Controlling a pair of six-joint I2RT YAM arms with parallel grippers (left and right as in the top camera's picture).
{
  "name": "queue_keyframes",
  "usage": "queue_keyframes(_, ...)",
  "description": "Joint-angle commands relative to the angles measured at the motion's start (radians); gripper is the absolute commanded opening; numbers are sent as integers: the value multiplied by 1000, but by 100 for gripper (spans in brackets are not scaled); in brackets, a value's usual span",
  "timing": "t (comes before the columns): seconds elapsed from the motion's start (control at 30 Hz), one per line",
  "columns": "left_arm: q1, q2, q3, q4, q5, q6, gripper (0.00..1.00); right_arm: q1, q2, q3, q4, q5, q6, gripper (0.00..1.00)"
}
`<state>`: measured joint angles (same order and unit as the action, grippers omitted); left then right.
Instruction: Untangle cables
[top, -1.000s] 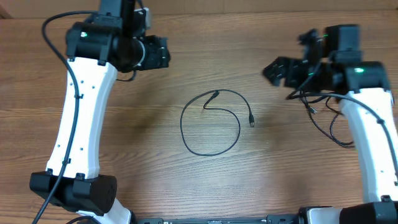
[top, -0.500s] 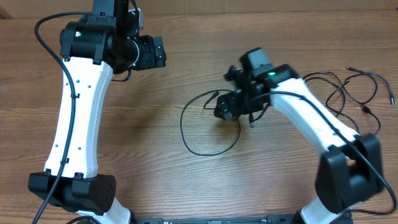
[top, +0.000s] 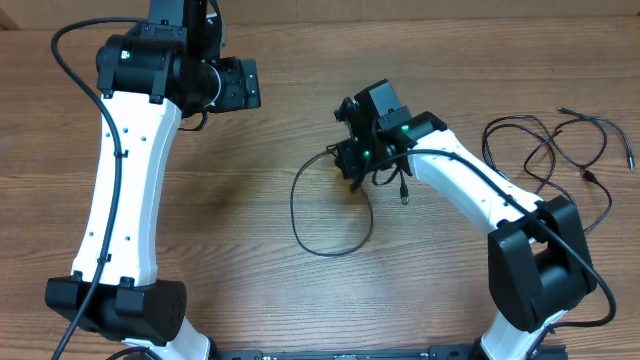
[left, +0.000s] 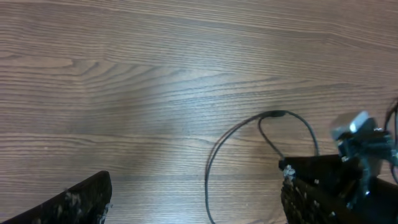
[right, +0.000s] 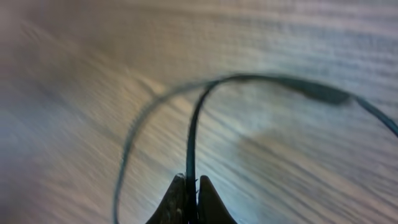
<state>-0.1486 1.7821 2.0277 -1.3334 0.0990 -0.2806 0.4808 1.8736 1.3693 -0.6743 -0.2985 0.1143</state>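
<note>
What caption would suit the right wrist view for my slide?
Close-up of the right gripper pinching a thin black cable that loops across the wooden table.

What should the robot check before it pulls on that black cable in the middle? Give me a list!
1. Right pincer pinched on the looped cable: ok, the cord sits between its closed tips.
2. Left pincer ready to help: ok, open, holding nothing, not touching the loop.
3. Loop clear of the other cables: ok, they lie apart on the right.
4. The loop's plug end free: ok, nothing is lying on it.
5. Loop knotted where it crosses itself: cannot tell, the right pincer hides that spot from above.
6. Grip strong enough for a pull: cannot tell.
</note>
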Motion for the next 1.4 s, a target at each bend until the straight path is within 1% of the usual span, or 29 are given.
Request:
queue_keyframes(0.0, 6, -23, 5, -2, -28, 15, 87, 19, -3, -2, 94, 10, 226, 4)
queue_keyframes(0.07, 6, -23, 5, -2, -28, 15, 87, 29, -3, -2, 162, 11, 285, 4)
queue_keyframes(0.2, 6, -23, 5, -2, -28, 15, 86, 50, 1, -2, 251, 47, 291, 5)
queue_keyframes(0.3, 6, -23, 5, -3, -28, 15, 86, 75, 10, -3, 253, 97, 290, 8)
queue_keyframes(0.5, 6, -23, 5, -3, -29, 15, 86, 137, 67, -3, 254, 97, 290, 10)
queue_keyframes(0.53, 6, -23, 5, -3, -29, 15, 86, 146, 79, -3, 253, 97, 290, 12)
queue_keyframes(0.57, 6, -23, 5, -4, -29, 16, 86, 154, 91, -3, 254, 97, 290, 18)
queue_keyframes(0.6, 6, -23, 5, -5, -29, 16, 86, 157, 100, -3, 255, 98, 290, 31)
queue_keyframes(0.63, 6, -23, 5, -6, -29, 16, 86, 161, 108, -3, 256, 100, 290, 38)
queue_keyframes(0.67, 6, -23, 5, -8, -29, 16, 86, 165, 119, -3, 258, 108, 290, 43)
queue_keyframes(0.73, 6, -23, 5, -9, -29, 16, 86, 165, 132, -3, 258, 132, 291, 45)
queue_keyframes(0.8, 6, -23, 5, -9, -28, 16, 86, 165, 140, -3, 258, 168, 291, 53)
queue_keyframes(0.83, 6, -23, 5, -11, -28, 16, 86, 165, 143, -3, 258, 208, 291, 54)
queue_keyframes(0.93, 6, -23, 5, -20, -28, 16, 85, 165, 148, -3, 260, 263, 307, 54)
queue_keyframes(1.07, 6, -23, 5, -24, -28, 16, 85, 165, 167, -3, 269, 276, 339, 52)
queue_keyframes(1.23, 6, -23, 5, -24, -28, 16, 85, 165, 210, -3, 269, 275, 451, 51)
queue_keyframes(1.3, 6, -23, 5, -24, -28, 16, 86, 165, 219, -3, 269, 275, 491, 48)
queue_keyframes(1.37, 6, -23, 5, -24, -28, 16, 86, 165, 224, -3, 282, 275, 520, 47)
